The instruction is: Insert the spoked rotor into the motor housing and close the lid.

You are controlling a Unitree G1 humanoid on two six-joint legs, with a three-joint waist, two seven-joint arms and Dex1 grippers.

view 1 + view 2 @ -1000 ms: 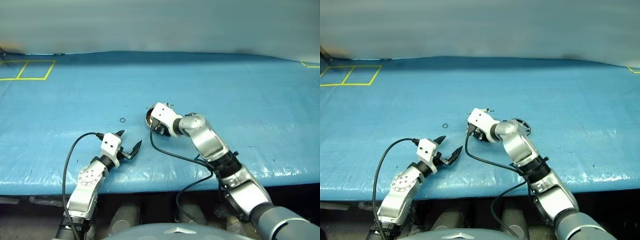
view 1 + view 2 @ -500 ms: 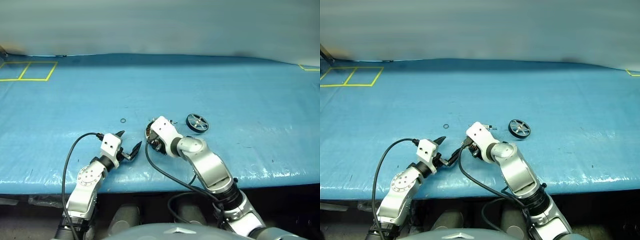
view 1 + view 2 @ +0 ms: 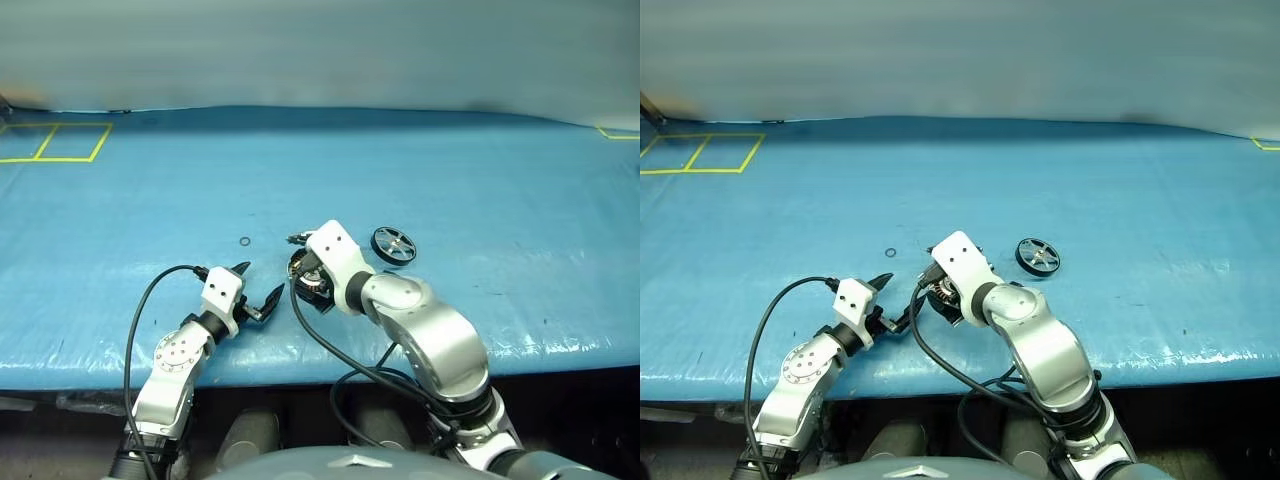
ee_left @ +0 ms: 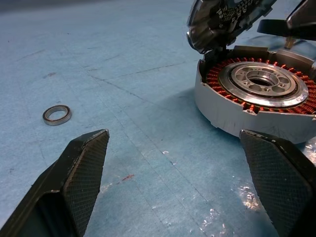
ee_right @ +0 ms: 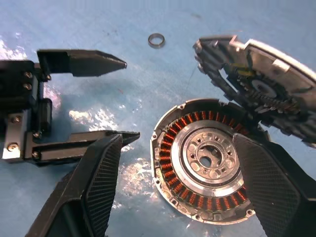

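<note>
The motor housing is a silver cup with copper windings, lying on the blue sheet. Its lid stands tilted up from the rim, toothed underside showing. My right gripper hovers over the housing, open, fingers either side and holding nothing. My left gripper rests open on the sheet just left of the housing, not touching it. The spoked rotor, a black wheel with silvery spokes, lies flat to the right, behind my right wrist.
A tiny dark ring lies on the sheet beyond my left gripper. Yellow tape squares mark the far left corner. The table's front edge runs close below both arms. A black cable loops by the left arm.
My right arm pulled back towards me and rose, bringing the housing nearer my left gripper. Its fingers then spread open. The left arm stayed still.
</note>
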